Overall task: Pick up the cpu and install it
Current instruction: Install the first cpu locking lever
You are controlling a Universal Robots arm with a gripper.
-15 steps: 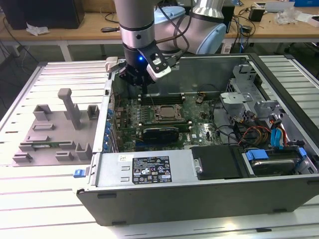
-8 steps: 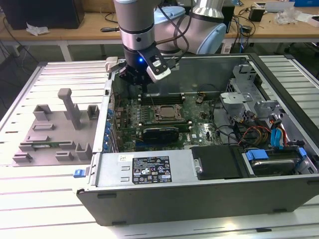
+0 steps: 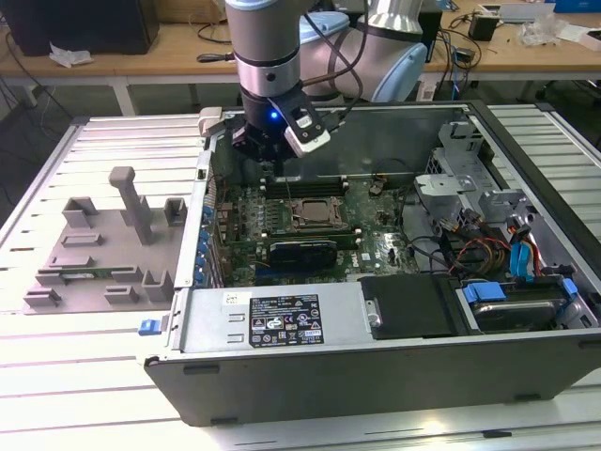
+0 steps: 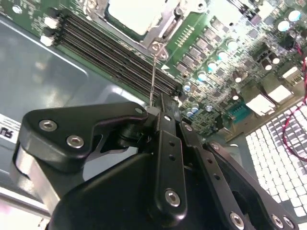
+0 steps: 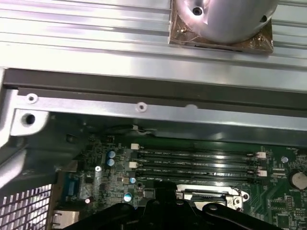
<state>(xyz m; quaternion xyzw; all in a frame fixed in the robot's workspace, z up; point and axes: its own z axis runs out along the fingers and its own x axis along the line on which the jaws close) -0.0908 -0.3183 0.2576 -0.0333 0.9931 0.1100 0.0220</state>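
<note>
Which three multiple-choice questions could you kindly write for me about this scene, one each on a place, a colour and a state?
1. The black tool hangs:
A. over the green motherboard inside the grey metal computer case
B. well outside that case
C. down by the floor

2. The small light on the arm's wrist glows:
A. red
B. blue
C. green

3. The case is:
A. closed up
B. standing upright
C. lying flat with its side open

Answers:
1 A, since the second wrist view shows the circuit board right beneath the tool.
2 B, since a blue dot shines on the wrist in the exterior view.
3 C, since the case's inner parts show from above in the exterior view.
</note>
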